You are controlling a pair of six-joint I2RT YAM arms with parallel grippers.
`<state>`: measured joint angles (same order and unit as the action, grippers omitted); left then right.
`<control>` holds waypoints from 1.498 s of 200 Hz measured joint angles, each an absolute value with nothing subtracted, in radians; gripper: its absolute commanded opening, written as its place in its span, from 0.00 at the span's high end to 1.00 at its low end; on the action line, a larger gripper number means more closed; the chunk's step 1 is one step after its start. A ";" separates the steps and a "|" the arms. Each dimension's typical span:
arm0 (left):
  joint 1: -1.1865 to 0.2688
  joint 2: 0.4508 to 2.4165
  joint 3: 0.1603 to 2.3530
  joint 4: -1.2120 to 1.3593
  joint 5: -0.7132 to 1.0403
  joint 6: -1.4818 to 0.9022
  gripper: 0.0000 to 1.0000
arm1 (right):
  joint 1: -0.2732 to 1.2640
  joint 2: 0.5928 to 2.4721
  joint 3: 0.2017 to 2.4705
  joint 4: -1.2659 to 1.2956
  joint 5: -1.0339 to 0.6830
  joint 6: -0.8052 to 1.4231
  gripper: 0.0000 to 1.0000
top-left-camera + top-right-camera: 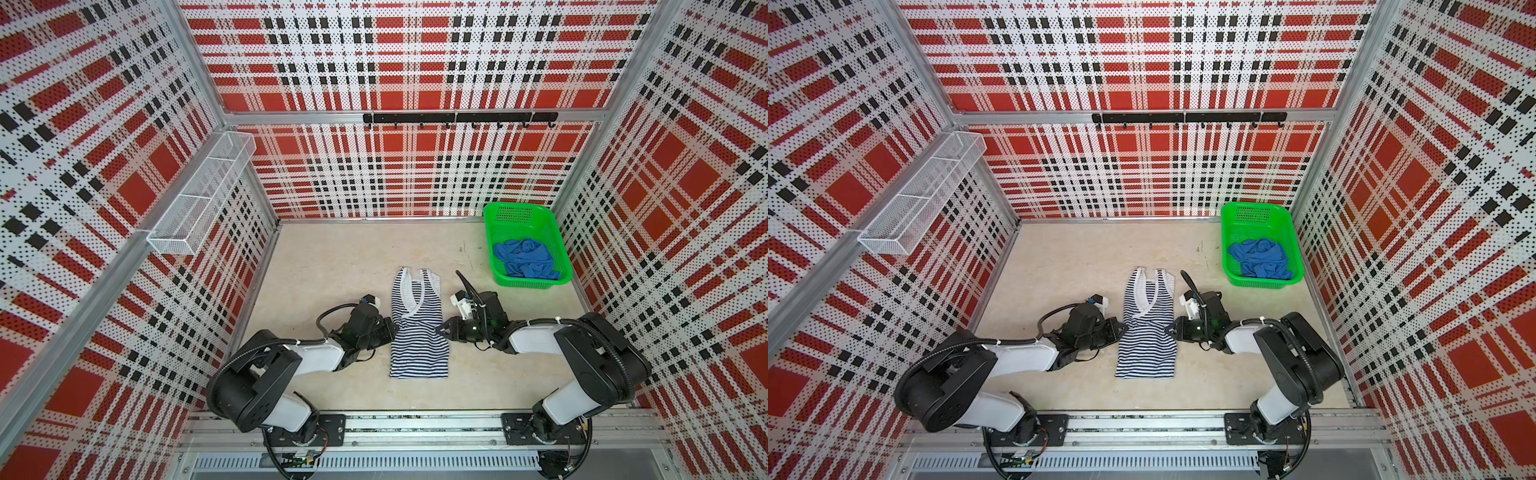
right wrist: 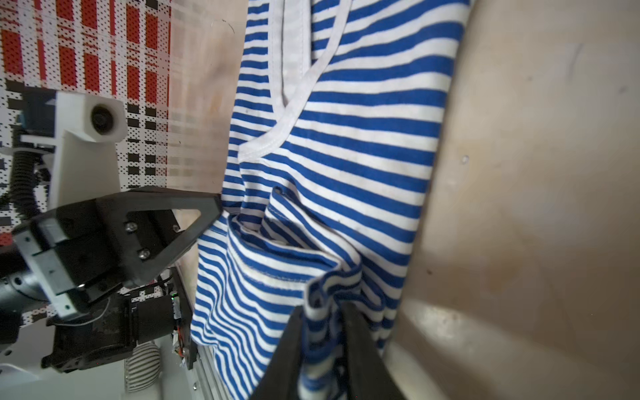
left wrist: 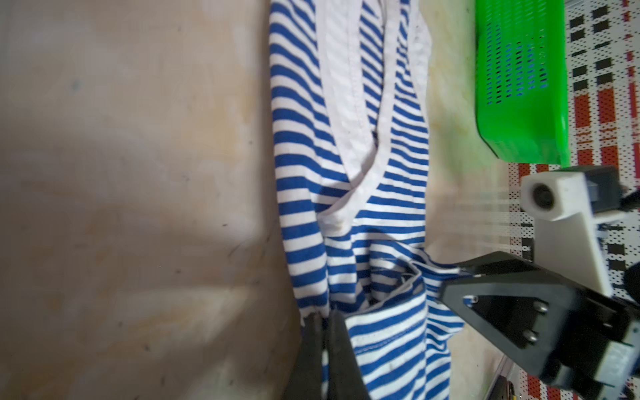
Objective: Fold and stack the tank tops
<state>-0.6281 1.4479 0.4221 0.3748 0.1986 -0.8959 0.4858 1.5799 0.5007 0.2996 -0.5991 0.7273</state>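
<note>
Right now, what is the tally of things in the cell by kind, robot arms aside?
Tank tops: 2 (striped tank top, blue tank top)
Green basket: 1
White wire shelf: 1
Hook rail: 1
Total: 5

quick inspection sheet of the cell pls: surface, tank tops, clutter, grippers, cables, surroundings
surface: beige tabletop, stained, a few dark marks
job's things: striped tank top lies mid-table, straps toward the back wall; blue tank top crumpled in the green basket
clutter: nothing seen
grippers: left gripper and right gripper each shut on opposite side edges of the striped tank top
cables: left wrist cable and right wrist cable looped, off the cloth
surroundings: plaid perforated walls; white mesh shelf; black hook rail
</note>
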 measured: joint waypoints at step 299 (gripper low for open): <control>-0.568 1.091 0.334 -0.056 0.259 -0.883 0.28 | 0.605 1.095 0.443 -0.267 -0.326 0.911 0.51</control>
